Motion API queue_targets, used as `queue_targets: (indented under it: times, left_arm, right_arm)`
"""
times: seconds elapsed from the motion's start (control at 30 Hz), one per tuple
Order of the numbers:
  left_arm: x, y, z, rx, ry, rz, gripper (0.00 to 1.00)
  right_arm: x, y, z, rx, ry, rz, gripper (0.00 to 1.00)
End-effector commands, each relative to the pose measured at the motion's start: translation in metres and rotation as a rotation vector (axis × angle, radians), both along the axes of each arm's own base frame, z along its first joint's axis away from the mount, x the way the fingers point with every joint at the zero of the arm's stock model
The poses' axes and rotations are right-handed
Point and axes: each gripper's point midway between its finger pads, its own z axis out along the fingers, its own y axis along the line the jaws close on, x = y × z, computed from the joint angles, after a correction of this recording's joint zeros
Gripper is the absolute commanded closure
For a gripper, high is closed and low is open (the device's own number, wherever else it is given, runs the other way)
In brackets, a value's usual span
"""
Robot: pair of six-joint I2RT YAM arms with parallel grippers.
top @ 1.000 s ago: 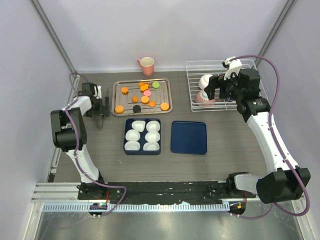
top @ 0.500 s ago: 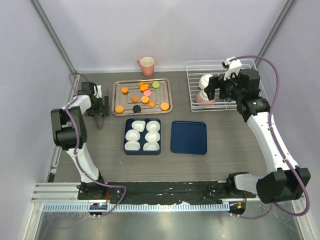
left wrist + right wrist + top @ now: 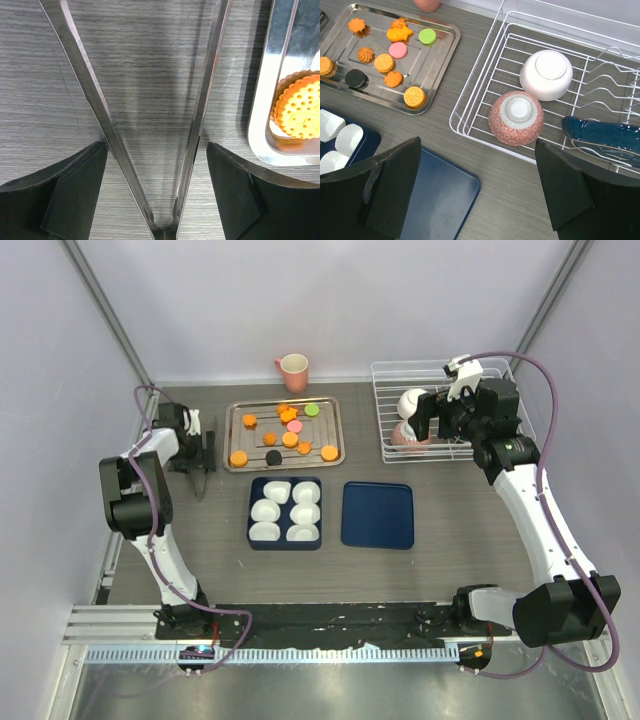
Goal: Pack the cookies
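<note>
Pincers stood spread: left pincer astride tongs on bench, tray of cookies just beside; right pincer over rack holding two upturned bowls.

The top camera looks down from above and behind the arms over the whole tabletop. The left wrist camera hangs close, facing straight down at one corner of the tray of cookies. The right wrist camera, higher and oblique, sees nearly all that tray.
</note>
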Motion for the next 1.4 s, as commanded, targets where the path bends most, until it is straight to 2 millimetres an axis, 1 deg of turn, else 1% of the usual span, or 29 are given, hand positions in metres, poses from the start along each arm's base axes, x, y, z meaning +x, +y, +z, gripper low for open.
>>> queue_targets:
  times: [0.0, 0.2, 0.33, 0.4, 0.5, 0.53, 0.63, 0.83, 0.9, 0.93, 1.0, 1.03, 1.1, 1.13, 1.37]
  left_arm:
    - [-0.005, 0.001, -0.008, -0.018, 0.039, 0.012, 0.15]
    - [-0.009, 0.005, -0.013, 0.002, 0.061, 0.018, 0.16]
    - [-0.010, 0.003, -0.015, -0.006, 0.067, 0.012, 0.17]
    - [-0.010, 0.003, -0.015, -0.010, 0.070, 0.011, 0.20]
    - [-0.010, 0.001, -0.015, -0.017, 0.067, 0.010, 0.28]
    - [-0.011, 0.001, -0.014, -0.021, 0.068, 0.008, 0.33]
    - [-0.013, -0.003, -0.012, -0.034, 0.066, 0.003, 0.42]
    - [-0.014, -0.004, -0.004, -0.031, 0.033, 0.005, 0.52]
    - [-0.013, -0.005, 0.002, -0.035, 0.020, 0.002, 0.54]
    - [-0.012, -0.004, 0.010, -0.033, 0.000, 0.001, 0.54]
    - [-0.011, -0.006, 0.019, -0.035, -0.019, -0.001, 0.55]
    - [-0.009, -0.006, 0.030, -0.033, -0.045, -0.004, 0.55]
    - [-0.009, -0.006, 0.041, -0.032, -0.067, -0.008, 0.55]
    - [-0.008, -0.008, 0.052, -0.031, -0.093, -0.010, 0.55]
    - [-0.007, -0.008, 0.090, -0.020, -0.169, -0.013, 0.53]
  right_arm:
    - [0.002, 0.003, 0.019, 0.004, -0.067, 0.011, 0.00]
    - [0.001, 0.003, 0.019, 0.006, -0.066, 0.012, 0.00]
    - [0.001, 0.003, 0.020, 0.005, -0.070, 0.013, 0.00]
    - [0.001, 0.003, 0.020, 0.005, -0.069, 0.013, 0.00]
    - [0.001, 0.002, 0.020, 0.003, -0.069, 0.012, 0.00]
    - [0.001, 0.003, 0.020, 0.004, -0.071, 0.013, 0.00]
    - [0.002, 0.002, 0.019, 0.002, -0.070, 0.011, 0.00]
    - [0.001, 0.003, 0.020, 0.005, -0.070, 0.011, 0.00]
    - [0.002, 0.003, 0.019, 0.004, -0.067, 0.011, 0.00]
    - [0.002, 0.003, 0.019, 0.003, -0.068, 0.012, 0.00]
    - [0.002, 0.003, 0.018, 0.004, -0.066, 0.011, 0.00]
    - [0.002, 0.002, 0.018, 0.004, -0.066, 0.010, 0.00]
    - [0.002, 0.003, 0.018, 0.004, -0.066, 0.011, 0.00]
    - [0.002, 0.003, 0.018, 0.004, -0.066, 0.011, 0.00]
    - [0.002, 0.002, 0.018, 0.006, -0.065, 0.011, 0.00]
